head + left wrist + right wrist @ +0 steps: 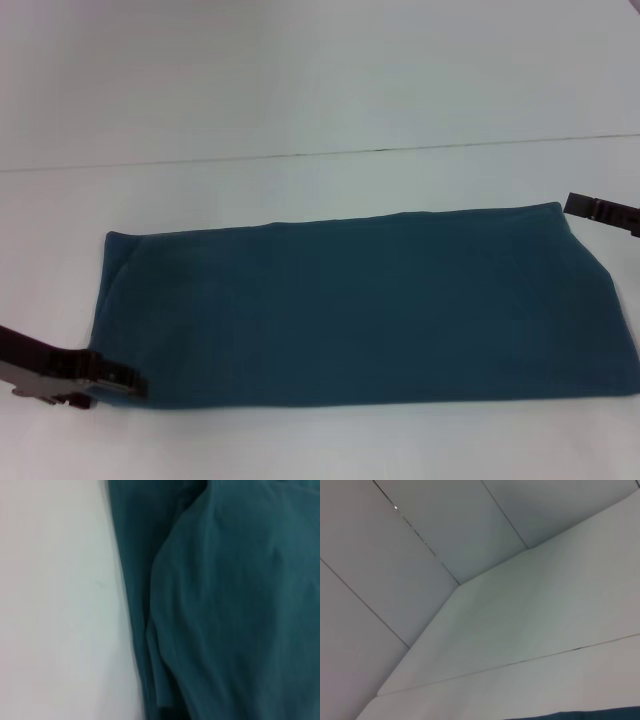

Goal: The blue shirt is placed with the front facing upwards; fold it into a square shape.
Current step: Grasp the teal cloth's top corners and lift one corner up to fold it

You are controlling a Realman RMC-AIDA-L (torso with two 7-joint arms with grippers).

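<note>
Head view: white table (pixel 300 80) bearing the blue shirt (pixel 370 310), which already lies as a long flat band with its long axis running left to right across the work area; no lettering or neckline shows on the upper face. By this shape the lengthwise folds appear done, and the step remaining is judged to be a fold across the long axis, one short end carried over toward the other. The left gripper (pixel 120 383) sits at the near left corner of the band, its tip touching or just over the cloth edge; whether its fingers are parted or closed on fabric cannot be told. The right gripper (pixel 600 210) hangs just beside the far right corner, apart from the cloth, its fingers likewise unreadable. Each arm is thus nearest one short end. Left wrist view: layered shirt edges lie close below, stacked folds beside bare table. Right wrist view: mostly table and wall, with only a sliver of cloth.
</note>
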